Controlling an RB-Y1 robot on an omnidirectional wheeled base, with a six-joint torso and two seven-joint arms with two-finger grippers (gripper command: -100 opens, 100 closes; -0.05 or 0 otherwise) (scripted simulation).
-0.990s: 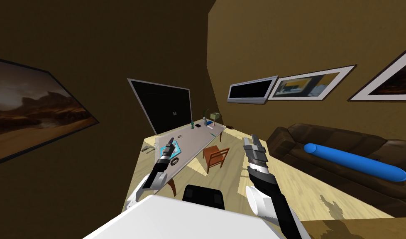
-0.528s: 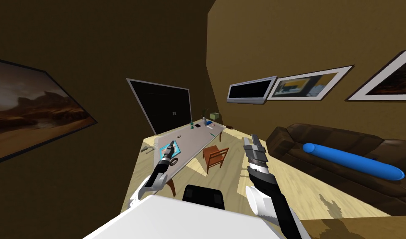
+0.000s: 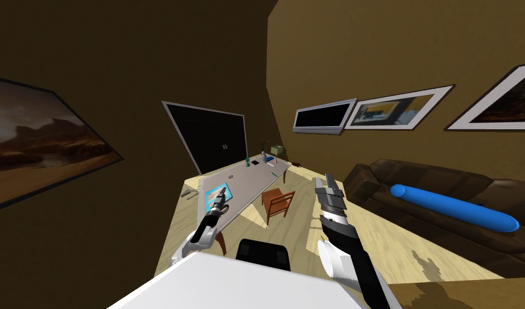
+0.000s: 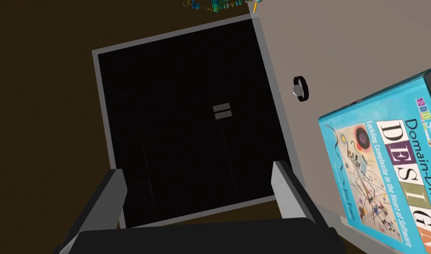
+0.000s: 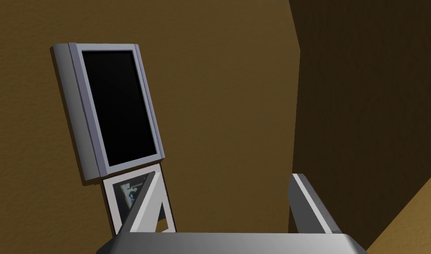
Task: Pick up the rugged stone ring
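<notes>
Here, dark round ring (image 4: 300, 88) with grey stone, smooth grey tabletop (image 4: 351, 48), left hand (image 4: 199, 174) and right hand (image 5: 225, 178) released.

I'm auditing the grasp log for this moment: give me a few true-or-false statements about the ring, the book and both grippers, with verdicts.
1. The left gripper is open. True.
2. The ring is pinched between its fingers. False: it lies on the grey table, apart from the gripper.
3. The ring rests on the teal book. False: it lies on bare tabletop beside the book.
4. The right gripper is open and holds nothing. True.
</notes>
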